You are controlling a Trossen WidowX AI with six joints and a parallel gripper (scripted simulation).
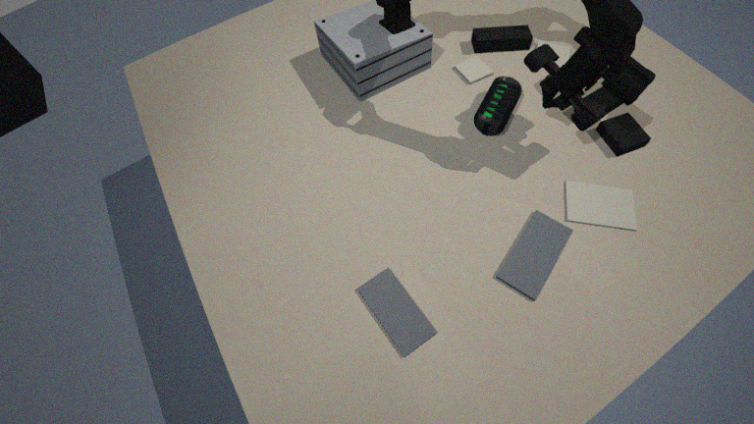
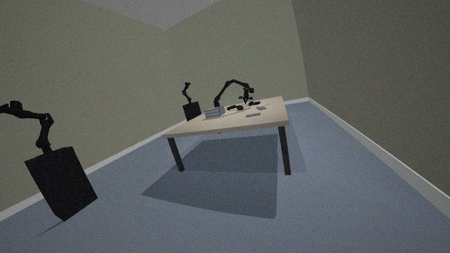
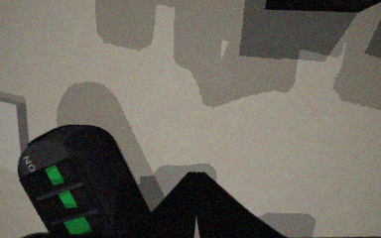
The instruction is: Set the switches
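Observation:
The dark grey controller unit (image 1: 504,114) (image 2: 239,107) (image 3: 116,169) has rounded ends and sits on the bench with its switch side up. A row of green switch ends shows along its top. In the wrist view its ON marking and three green ends show at lower left; the other switches are cut off. Its underside label is hidden. My gripper (image 1: 547,101) (image 2: 245,102) (image 3: 195,179) is shut and empty, its fingertips together, beside the unit and apart from it. Exact switch positions are too small to tell.
A stack of grey slabs (image 1: 395,65) (image 2: 212,113) carries the arm's base. A long black block (image 1: 501,40) and a small pale tile (image 1: 472,70) lie behind the unit. A black block (image 1: 622,134), white plate (image 1: 600,205) and two grey plates (image 1: 533,255) (image 1: 396,312) lie elsewhere.

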